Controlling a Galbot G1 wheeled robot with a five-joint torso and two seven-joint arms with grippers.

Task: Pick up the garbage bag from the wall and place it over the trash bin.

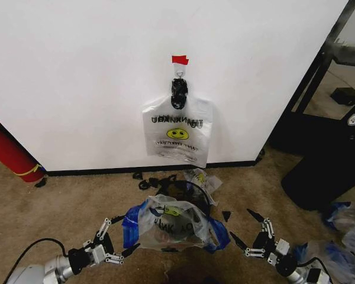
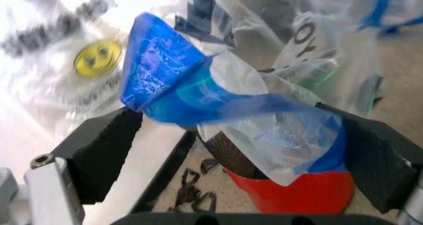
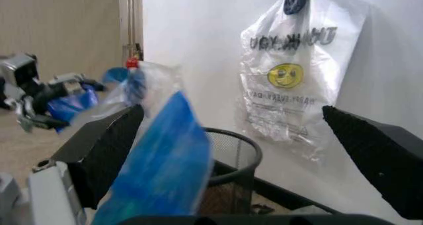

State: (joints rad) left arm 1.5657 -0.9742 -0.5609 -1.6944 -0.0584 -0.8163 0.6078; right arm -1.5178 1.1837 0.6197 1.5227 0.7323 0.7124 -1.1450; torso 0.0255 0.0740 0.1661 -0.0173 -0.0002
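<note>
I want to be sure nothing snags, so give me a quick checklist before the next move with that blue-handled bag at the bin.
1. Garbage bag sits over the trash bin: ok, though not pulled down evenly.
2. Left gripper open, blue handle between its fingers: ok.
3. Right gripper open beside the other handle: ok.
4. Bin fully lined inside: cannot tell.
5. Spare smiley bag on the wall hook, apart from both grippers: ok.
</note>
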